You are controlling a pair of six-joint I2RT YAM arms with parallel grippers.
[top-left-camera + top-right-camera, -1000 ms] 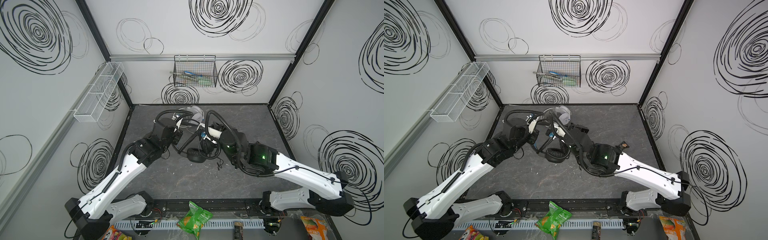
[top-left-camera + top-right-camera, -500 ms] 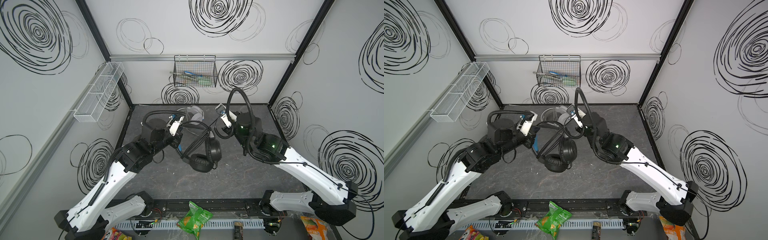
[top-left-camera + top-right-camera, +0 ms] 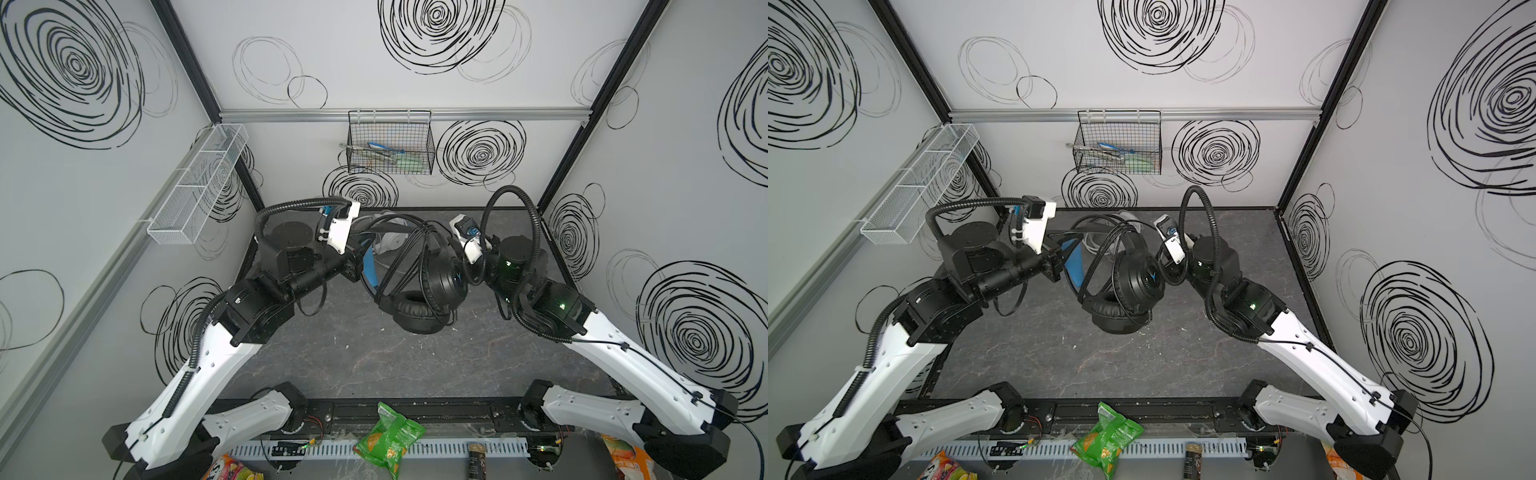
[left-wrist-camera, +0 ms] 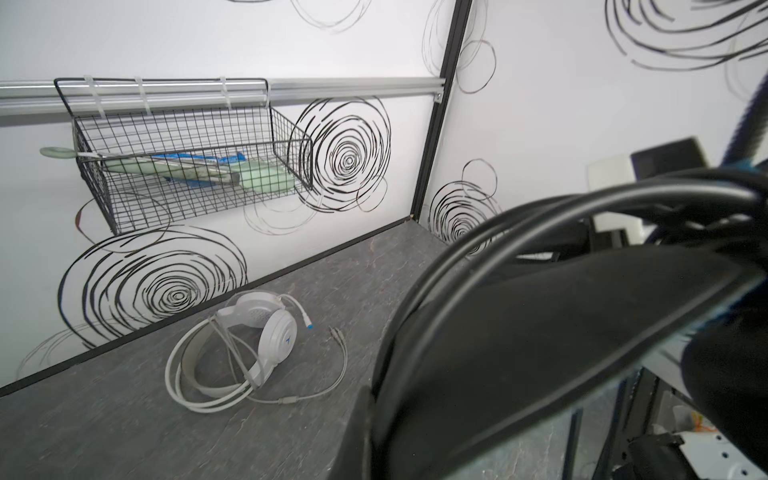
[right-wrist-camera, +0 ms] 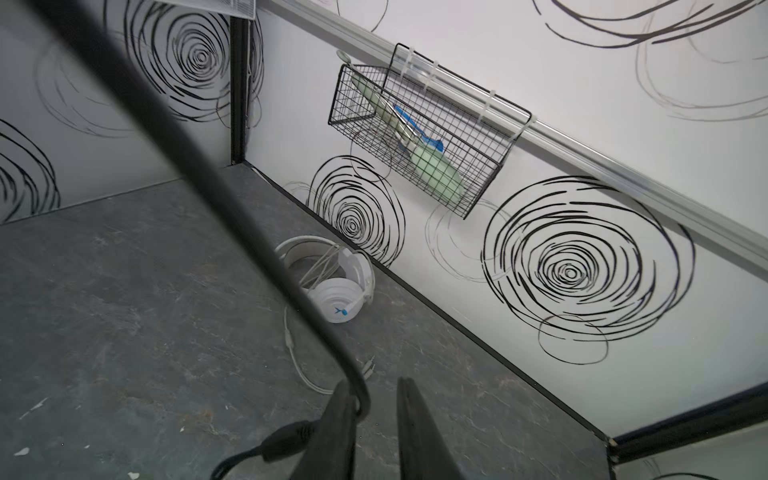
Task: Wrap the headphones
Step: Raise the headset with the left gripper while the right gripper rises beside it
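The black headphones (image 3: pixel 440 278) (image 3: pixel 1136 282), with blue accents, hang in the air over the middle of the table. My left gripper (image 3: pixel 358 261) (image 4: pixel 382 436) is shut on their headband (image 4: pixel 561 332). Their black cable (image 3: pixel 399 266) (image 5: pixel 232 195) runs in several loops across the headband. My right gripper (image 5: pixel 374 384) (image 3: pixel 467 272) is beside the right ear cup, open. The cable lies hooked over one fingertip (image 5: pixel 345 388), and grey floor shows through the gap. The white headphones (image 4: pixel 274 332) (image 5: pixel 338 299) lie near the back wall, their white cable (image 4: pixel 332 382) looped loosely on the floor.
A black wire basket (image 3: pixel 390 145) with utensils hangs on the back wall. A white mesh shelf (image 3: pixel 199 183) is fixed to the left wall. Snack bags (image 3: pixel 388 440) lie past the table's front rail. The grey table (image 3: pixel 374 361) is walled on three sides.
The black headphones have risen from near the table into the air. My right arm has moved a short way out to their right side, and its jaws have parted a little.
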